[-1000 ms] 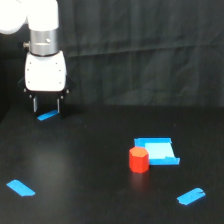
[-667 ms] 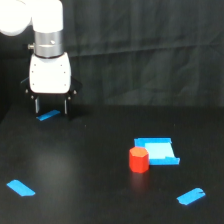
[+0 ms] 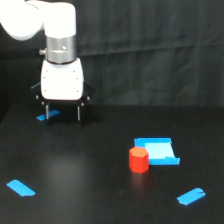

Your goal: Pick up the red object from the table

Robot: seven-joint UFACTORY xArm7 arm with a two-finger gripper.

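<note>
The red object (image 3: 139, 159) is a short red-orange cylinder standing upright on the black table (image 3: 85, 175), right of the middle. It touches or overlaps the front left corner of a flat blue tray-like piece (image 3: 157, 150). My gripper (image 3: 63, 112) hangs from the white arm at the upper left, well away from the cylinder, up and to the exterior view's left of it. Its two dark fingers (image 3: 79, 112) point down, stand apart and hold nothing.
Blue tape strips lie on the table: one behind the gripper's left finger (image 3: 48, 115), one at the front left (image 3: 20, 187), one at the front right (image 3: 191, 196). A dark curtain hangs behind the table.
The arm and its gripper have moved toward the exterior view's right. The red cylinder, the tray and the tape strips have not moved.
</note>
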